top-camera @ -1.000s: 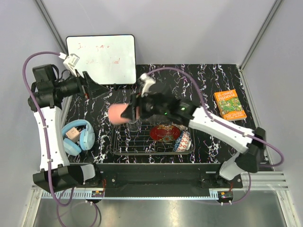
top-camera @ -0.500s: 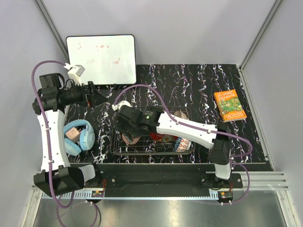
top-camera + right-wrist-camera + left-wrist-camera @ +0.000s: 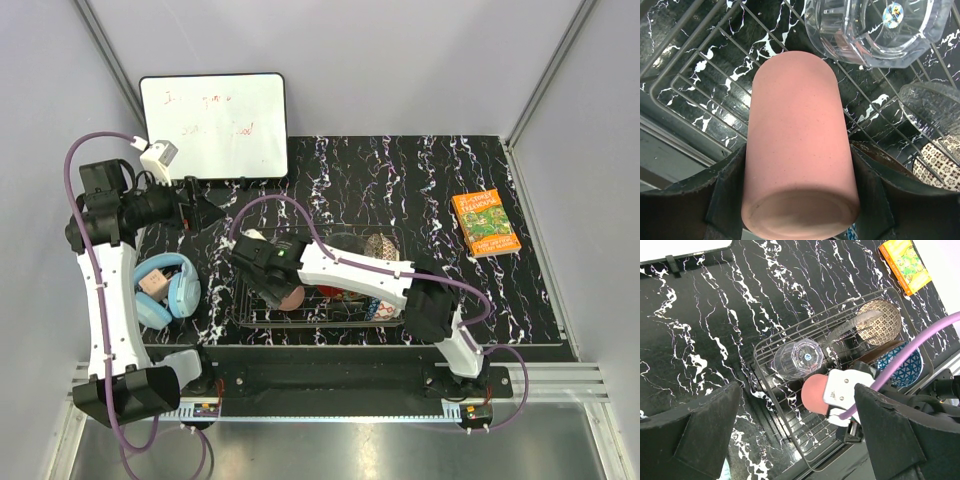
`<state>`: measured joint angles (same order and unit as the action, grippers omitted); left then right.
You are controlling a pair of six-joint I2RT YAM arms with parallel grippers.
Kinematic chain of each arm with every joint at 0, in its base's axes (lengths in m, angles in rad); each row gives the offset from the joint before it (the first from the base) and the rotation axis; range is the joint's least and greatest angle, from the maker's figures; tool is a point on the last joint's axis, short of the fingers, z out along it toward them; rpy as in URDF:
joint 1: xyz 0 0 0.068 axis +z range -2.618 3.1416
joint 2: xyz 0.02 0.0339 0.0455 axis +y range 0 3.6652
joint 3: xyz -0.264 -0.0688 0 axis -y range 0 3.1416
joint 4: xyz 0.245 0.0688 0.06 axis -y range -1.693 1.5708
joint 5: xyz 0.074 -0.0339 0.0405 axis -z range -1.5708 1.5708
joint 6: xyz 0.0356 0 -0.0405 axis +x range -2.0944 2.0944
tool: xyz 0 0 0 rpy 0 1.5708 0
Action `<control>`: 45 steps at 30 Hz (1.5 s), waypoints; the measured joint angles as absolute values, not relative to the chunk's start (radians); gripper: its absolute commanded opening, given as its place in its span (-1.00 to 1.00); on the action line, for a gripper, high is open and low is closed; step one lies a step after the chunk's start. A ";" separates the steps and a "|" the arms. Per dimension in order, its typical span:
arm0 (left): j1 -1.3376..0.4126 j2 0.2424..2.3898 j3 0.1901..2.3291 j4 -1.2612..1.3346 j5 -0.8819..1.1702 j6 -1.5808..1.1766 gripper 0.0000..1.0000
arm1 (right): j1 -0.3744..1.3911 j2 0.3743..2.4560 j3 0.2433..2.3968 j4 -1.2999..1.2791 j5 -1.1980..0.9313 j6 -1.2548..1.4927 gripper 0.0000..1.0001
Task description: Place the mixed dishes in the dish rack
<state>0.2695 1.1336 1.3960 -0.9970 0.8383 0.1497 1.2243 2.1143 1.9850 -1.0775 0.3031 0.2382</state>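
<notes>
My right gripper (image 3: 278, 282) (image 3: 799, 197) is shut on the salmon-pink cup (image 3: 291, 298) (image 3: 797, 135) (image 3: 814, 392). It holds the cup upside down and tilted, low over the front left part of the dish rack (image 3: 248, 318) (image 3: 759, 347) (image 3: 690, 65). The clear glass tumbler (image 3: 797, 358) (image 3: 880, 25) lies in the rack's far left corner, just beyond the cup. The clear glass bowl (image 3: 856, 322) (image 3: 932, 105), beige speckled bowl (image 3: 380, 245) (image 3: 885, 320), blue patterned bowl (image 3: 386, 304) (image 3: 905, 367) and the edge of the red plate (image 3: 890, 155) sit in the rack's right half. My left gripper (image 3: 205, 205) (image 3: 797, 435) is open and empty, above the table left of the rack.
Light-blue headphones (image 3: 165, 290) lie left of the rack. A white board (image 3: 212, 125) leans at the back left. An orange book (image 3: 485, 222) (image 3: 905, 262) lies at the far right of the black marbled table (image 3: 440, 170).
My right arm has lowered the cup almost straight down, to low over the rack's front left part. The left arm has pulled back slightly.
</notes>
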 measured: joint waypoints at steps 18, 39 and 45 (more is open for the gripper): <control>0.270 1.134 1.380 -1.002 0.834 0.153 0.98 | 1.224 2.141 1.981 -1.002 0.286 0.212 -0.94; 0.270 1.134 1.380 -1.002 0.834 0.133 0.98 | 1.224 2.145 1.929 -0.959 0.260 0.197 1.00; 0.270 1.134 1.380 -1.001 0.834 0.131 0.98 | 1.224 2.136 1.927 -0.958 0.267 0.198 0.99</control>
<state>0.2695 1.1339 1.3796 -1.0012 0.8337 0.1310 1.2243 2.1357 1.9266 -0.9577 0.2668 0.1978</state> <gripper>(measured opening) 0.988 0.994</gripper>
